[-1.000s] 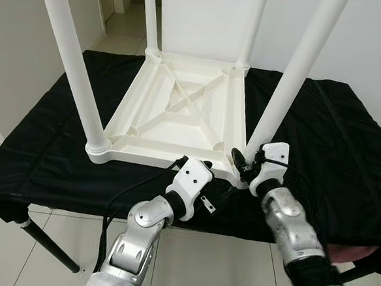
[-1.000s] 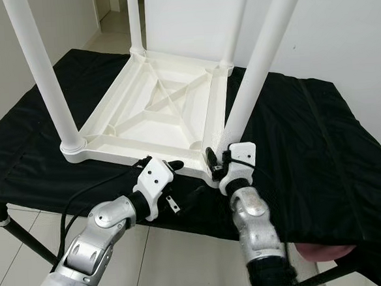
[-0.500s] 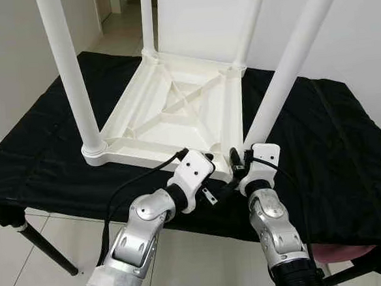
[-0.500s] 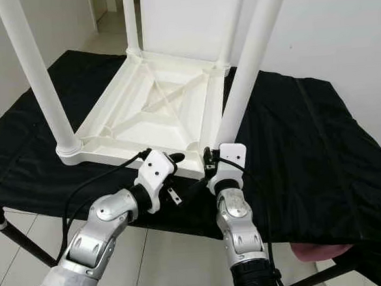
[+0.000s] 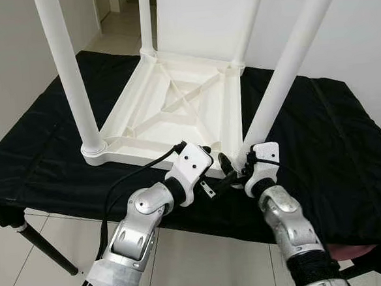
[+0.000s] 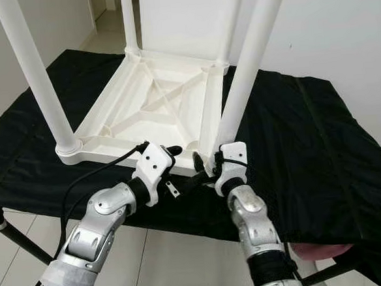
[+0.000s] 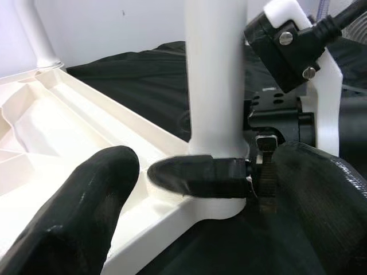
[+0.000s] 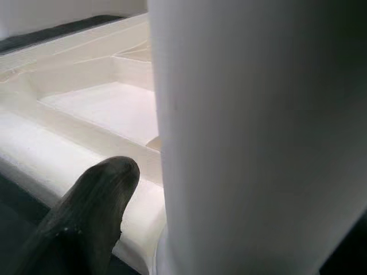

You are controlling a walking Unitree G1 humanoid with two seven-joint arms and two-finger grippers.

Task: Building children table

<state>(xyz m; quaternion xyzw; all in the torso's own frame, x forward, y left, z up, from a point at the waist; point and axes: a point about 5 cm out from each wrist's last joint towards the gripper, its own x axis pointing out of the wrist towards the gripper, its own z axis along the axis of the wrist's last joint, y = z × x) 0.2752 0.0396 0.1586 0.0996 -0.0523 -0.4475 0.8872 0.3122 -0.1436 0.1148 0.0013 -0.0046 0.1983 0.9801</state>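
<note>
Lying across the scene, from the largest thing to the smallest:

Black cloth: it is covering a folding work table from edge to edge, and it is hanging over the rim at 6 o'clock, where a dark table leg is showing below at 8 o'clock.

Children table: it is resting upside down on the cloth, just left of the middle, with its ribbed white underside facing up and its four white legs standing upward.

Far legs: they are rising at 12 o'clock and running out of the top of the head views.

Near-left leg: it is standing in its corner socket at 9 o'clock.

Near-right leg: it is leaning up toward 1 o'clock from the corner nearest the robot, at 5 o'clock of the tabletop.

Left gripper: it is reaching in from 7 o'clock to that near corner, with its fingers parted, one finger lying over the white rim and the other on the cloth side, neither one clamping anything.

Right gripper: it is pressing in at the foot of the near-right leg from 5 o'clock; one black finger is lying against the leg's base collar, and the other is hidden behind the leg, so whether it is gripping cannot be told.

Black cable: it is looping from the left wrist down past the table's edge.
</note>
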